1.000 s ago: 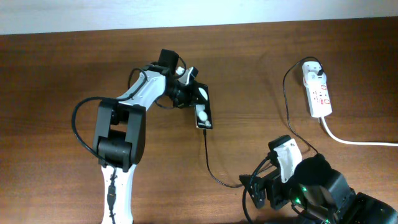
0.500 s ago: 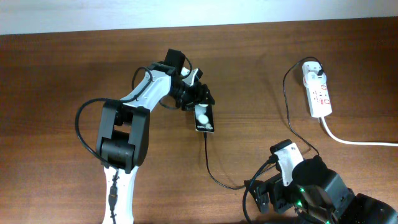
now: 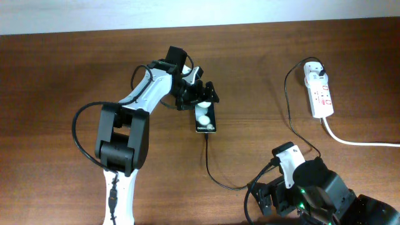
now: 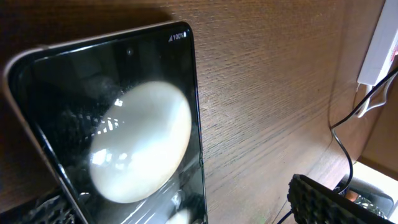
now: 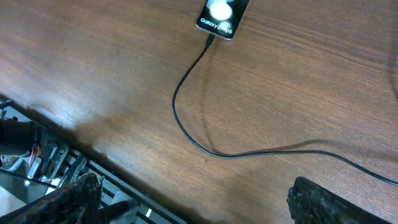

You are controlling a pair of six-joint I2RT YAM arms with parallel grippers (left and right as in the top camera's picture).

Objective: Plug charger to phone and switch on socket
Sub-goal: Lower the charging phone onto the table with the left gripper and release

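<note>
The black phone (image 3: 205, 117) lies flat on the table with two white spots on its glossy face. My left gripper (image 3: 199, 95) is open at the phone's far end, its jaws spread wide. In the left wrist view the phone (image 4: 118, 137) fills the left side, and the right finger pad (image 4: 329, 202) is well apart from its edge. The charger's thin black cable (image 3: 209, 169) meets the phone's near end, loops right and rises to the white adapter (image 3: 314, 67) on the socket (image 3: 321, 97). My right gripper (image 5: 202, 205) is open and empty above the table's front edge.
The socket's thick white cord (image 3: 356, 141) runs off the right edge. The right arm's base (image 3: 319, 197) sits at the lower right, the left arm's base (image 3: 119, 181) at the lower left. Bare wood lies left of the phone and between phone and socket.
My left gripper has opened from shut and let go of the phone, which has shifted slightly right and toward the front and now lies flat. The right arm has shifted only slightly.
</note>
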